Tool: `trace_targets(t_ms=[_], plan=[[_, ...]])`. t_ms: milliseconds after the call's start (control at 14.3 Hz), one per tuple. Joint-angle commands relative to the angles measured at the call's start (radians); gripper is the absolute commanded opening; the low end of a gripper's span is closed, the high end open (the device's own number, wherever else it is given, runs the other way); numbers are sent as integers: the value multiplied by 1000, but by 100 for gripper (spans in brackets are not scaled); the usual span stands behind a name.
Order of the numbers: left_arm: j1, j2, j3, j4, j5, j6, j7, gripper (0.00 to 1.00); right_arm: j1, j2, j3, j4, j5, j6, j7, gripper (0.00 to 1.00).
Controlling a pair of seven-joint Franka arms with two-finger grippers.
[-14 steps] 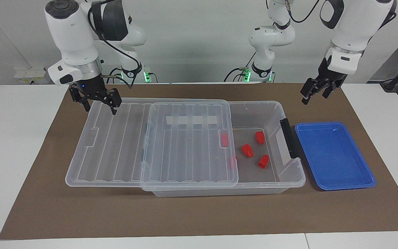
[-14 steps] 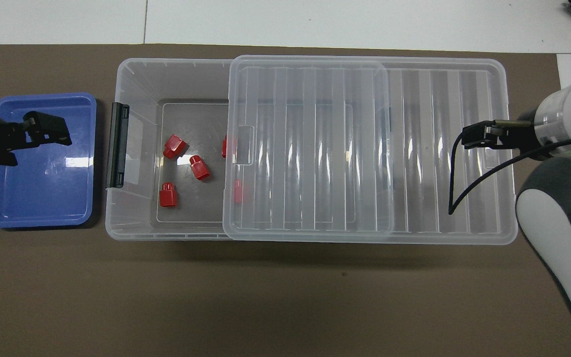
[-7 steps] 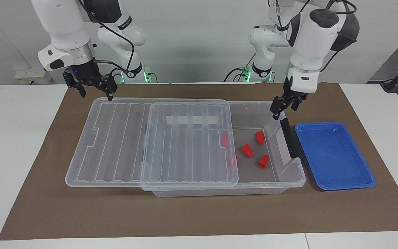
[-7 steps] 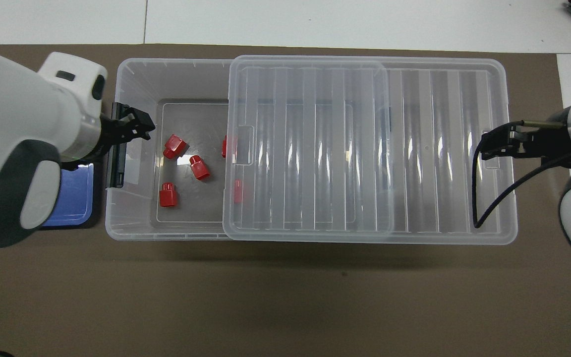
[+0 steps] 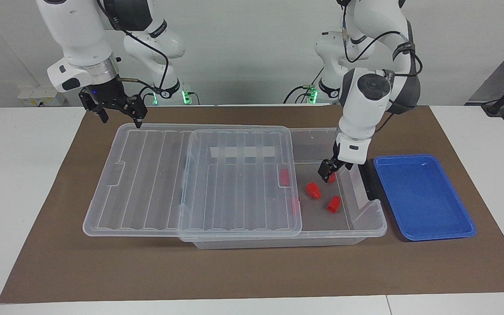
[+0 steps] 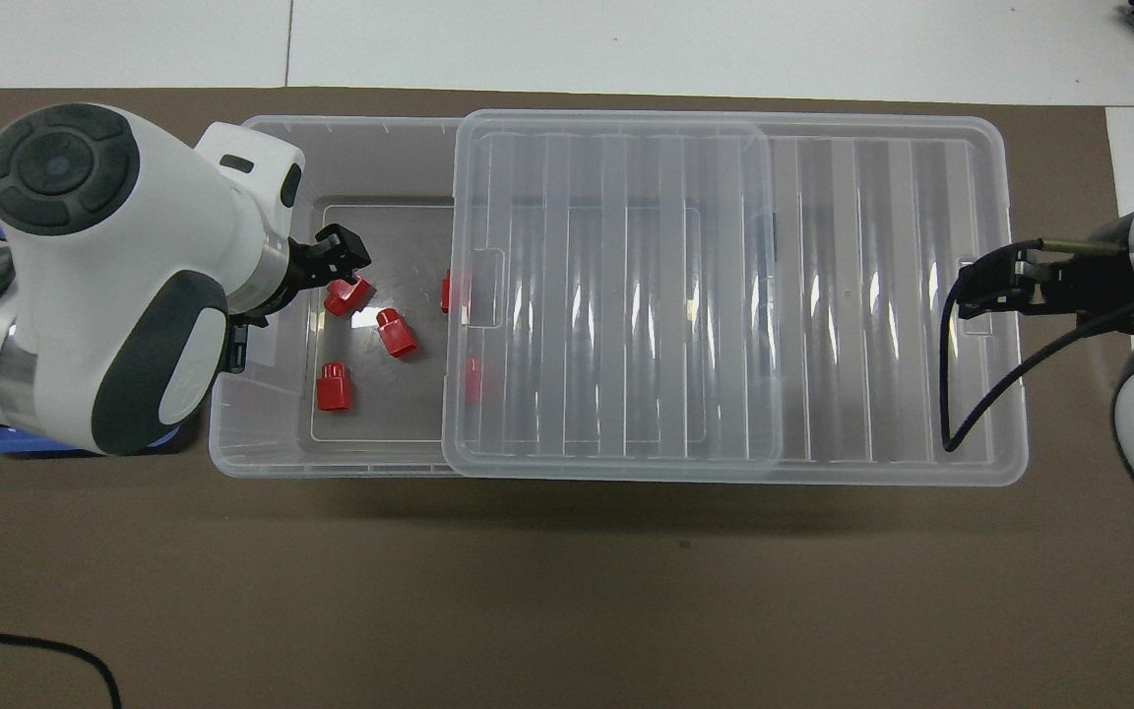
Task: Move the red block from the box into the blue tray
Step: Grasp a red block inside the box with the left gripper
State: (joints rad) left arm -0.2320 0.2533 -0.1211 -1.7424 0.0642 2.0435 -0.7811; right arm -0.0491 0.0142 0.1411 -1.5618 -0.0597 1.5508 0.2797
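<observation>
Facing view: left gripper [image 5: 327, 171], jaws apart, sits directly over the red block [image 5: 330, 175] in the box [image 5: 368, 221]; right gripper [image 5: 118, 114] waits, jaws apart.

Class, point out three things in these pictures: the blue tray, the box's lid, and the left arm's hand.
Blue tray [image 5: 422, 197]: facing view, bare floor.
Lid [image 5: 190, 179]: facing view, ribbed top.
Left hand [image 5: 327, 169]: facing view, between its fingertips, inside the box [image 5: 368, 218].

In the overhead view the left arm is covering nearly all of the blue tray [image 6: 6, 438]. The ribbed lid [image 5: 234, 183] is blurring two red blocks [image 5: 284, 176] lying under it. The left gripper [image 5: 328, 171] is partly hiding another red block [image 5: 332, 177].
</observation>
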Motion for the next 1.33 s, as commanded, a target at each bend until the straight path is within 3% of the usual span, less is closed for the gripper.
trace_targets(t_ms=[0, 210, 349, 1048, 1258], plan=[[-38, 33, 6, -83, 20, 122, -30, 100, -11, -31, 2, -12, 18, -18, 3, 100], [-38, 52, 6, -172, 22, 236, -32, 100, -8, -31, 3, -12, 18, -17, 3, 100], [-43, 46, 6, -201, 22, 224, -55, 100, -9, -27, 5, -9, 21, -20, -16, 100], [-73, 67, 6, -252, 28, 333, -104, 100, -11, -33, 0, -14, 47, -15, -36, 100], [-73, 69, 8, -267, 28, 357, -105, 89, -11, -33, 0, -14, 47, -15, -36, 100]])
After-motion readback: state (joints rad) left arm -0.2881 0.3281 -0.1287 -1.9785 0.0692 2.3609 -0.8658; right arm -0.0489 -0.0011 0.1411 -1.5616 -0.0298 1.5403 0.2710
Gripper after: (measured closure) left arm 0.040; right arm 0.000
